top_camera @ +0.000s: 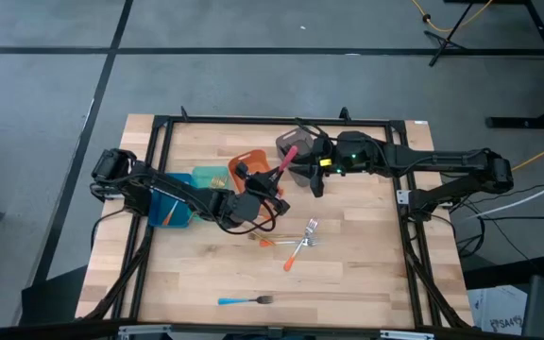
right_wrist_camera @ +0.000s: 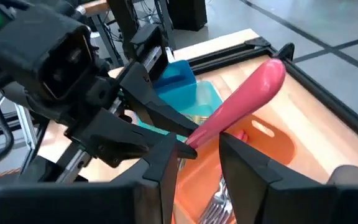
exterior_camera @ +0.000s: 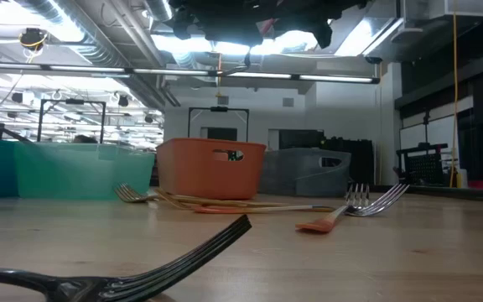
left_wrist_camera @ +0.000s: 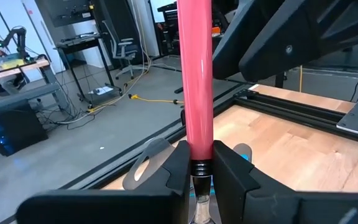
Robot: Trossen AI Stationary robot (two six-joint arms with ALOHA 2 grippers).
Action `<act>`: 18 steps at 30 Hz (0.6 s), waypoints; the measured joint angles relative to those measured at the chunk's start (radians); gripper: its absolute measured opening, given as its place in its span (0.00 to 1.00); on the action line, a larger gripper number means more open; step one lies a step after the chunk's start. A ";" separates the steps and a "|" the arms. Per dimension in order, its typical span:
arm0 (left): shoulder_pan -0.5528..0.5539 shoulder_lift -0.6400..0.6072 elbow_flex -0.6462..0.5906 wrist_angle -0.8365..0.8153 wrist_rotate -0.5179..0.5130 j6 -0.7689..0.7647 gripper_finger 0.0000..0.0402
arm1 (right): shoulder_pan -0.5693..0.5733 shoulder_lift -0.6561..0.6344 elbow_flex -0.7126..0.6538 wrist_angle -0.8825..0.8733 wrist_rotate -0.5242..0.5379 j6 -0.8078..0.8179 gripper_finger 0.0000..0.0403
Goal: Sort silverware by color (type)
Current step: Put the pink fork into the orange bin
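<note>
My left gripper (top_camera: pixel 264 185) is shut on a pink-handled utensil (top_camera: pixel 285 161) and holds it in the air over the orange bin (top_camera: pixel 249 162). The pink handle (right_wrist_camera: pixel 241 102) slants up and away from its fingers. My right gripper (right_wrist_camera: pixel 194 168) is open and faces the left one. In the right wrist view the handle shows in the gap between its fingers, with room on both sides. More silverware lies on the table: two metal forks (top_camera: pixel 308 232), an orange-handled piece (top_camera: pixel 292 259), a gold piece (top_camera: pixel 261 240) and a blue-handled fork (top_camera: pixel 244 300). My left gripper pinches the pink utensil between its two fingers at the lower end of the handle (left_wrist_camera: pixel 197 152), just above the dark collar and metal neck. The utensil is lifted clear, and the handle rises out of the fingers along their length, tilted toward the right arm.
Teal bin (top_camera: pixel 208 177), blue bin (top_camera: pixel 168 206), orange bin and grey bin (top_camera: pixel 298 144) stand in a row at mid-table; the grey one lies under the right arm. A black frame (top_camera: pixel 404 227) edges the table. Bare wood lies toward the near edge around the blue fork (exterior_camera: pixel 141 273).
</note>
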 joint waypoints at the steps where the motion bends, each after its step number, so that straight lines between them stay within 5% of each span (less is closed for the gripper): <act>1: 0.000 0.000 0.000 0.000 -0.002 0.001 0.10 | 0.000 0.000 0.000 -0.010 0.000 0.006 0.29; 18: 0.000 0.000 0.000 0.018 -0.005 0.000 0.10 | 0.000 0.017 0.000 0.019 0.000 0.053 0.29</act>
